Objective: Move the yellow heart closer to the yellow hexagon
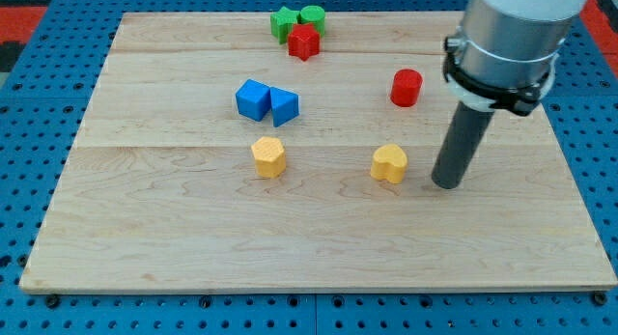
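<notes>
Camera view. There is no claw on this arm, so no open or closed state applies; it ends in a straight dark rod hanging from a grey cylindrical body at the view's upper right. My tip (447, 183) rests on the wooden board (145, 248), just to the view's right of the yellow heart (389, 163), with a narrow gap between them; no contact is evident.

The yellow heart sits right of the board's centre, slightly toward the view's bottom. It is a small, thick block of orange-yellow colour; its top face is lighter than its sides, and its rounded lobes can just be made out. It lies flat and stands alone.

The yellow hexagon (268, 156) lies well to the view's left of the heart, at nearly the same height in the view. It has the same colour, with faceted sides visible.

Other items noted: a blue cube (253, 99) and a blue wedge-like block (284, 106) touching each other, above the hexagon. A red cylinder (407, 87) stands above the heart, near the rod's upper body. At the view's top edge, a green star-like block (283, 23), a green cylinder (312, 17) and a red star-like block (303, 41) are clustered together, touching or nearly so.

The board lies on a blue perforated surface (29, 161).
</notes>
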Action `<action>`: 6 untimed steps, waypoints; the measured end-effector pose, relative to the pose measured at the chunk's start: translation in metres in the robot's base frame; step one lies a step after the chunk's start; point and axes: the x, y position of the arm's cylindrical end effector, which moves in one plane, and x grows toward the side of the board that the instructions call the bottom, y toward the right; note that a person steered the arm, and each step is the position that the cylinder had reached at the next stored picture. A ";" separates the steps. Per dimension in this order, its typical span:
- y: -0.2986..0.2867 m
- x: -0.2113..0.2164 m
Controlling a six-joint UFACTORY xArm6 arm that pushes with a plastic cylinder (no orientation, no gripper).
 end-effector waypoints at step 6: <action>-0.015 -0.009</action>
